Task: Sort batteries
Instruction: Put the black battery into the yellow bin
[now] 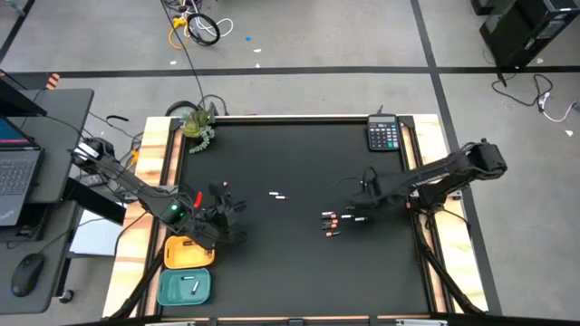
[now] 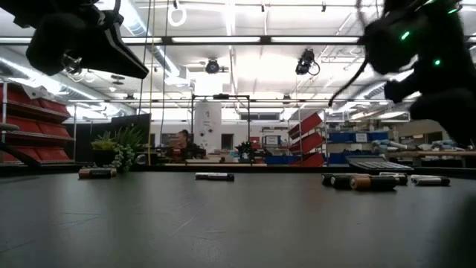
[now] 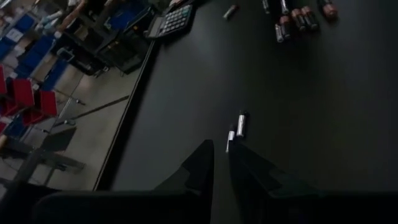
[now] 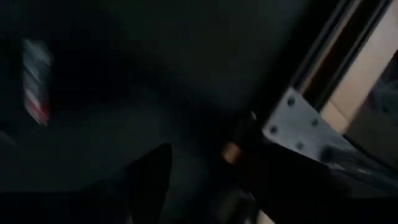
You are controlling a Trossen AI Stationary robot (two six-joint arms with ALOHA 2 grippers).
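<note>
The big black table top looks flat, smooth and matt, with a soft shine in the low view. Pale wooden boards run along its left and right edges. The small yellow tray and the teal tray at lower left look like smooth plastic. The tiny dark batteries with copper-orange ends seem shiny, perhaps metal. The dark calculator at upper right looks like plastic.

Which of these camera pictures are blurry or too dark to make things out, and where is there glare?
Right wrist view: smeared and dim, so the battery is only a streak. Left wrist view: sharp on the mat, with two batteries clear, the fingers dark. Low view: ceiling lights glare, and both arms are blurred silhouettes. High view: evenly lit, though the black mat swallows dark batteries.
</note>
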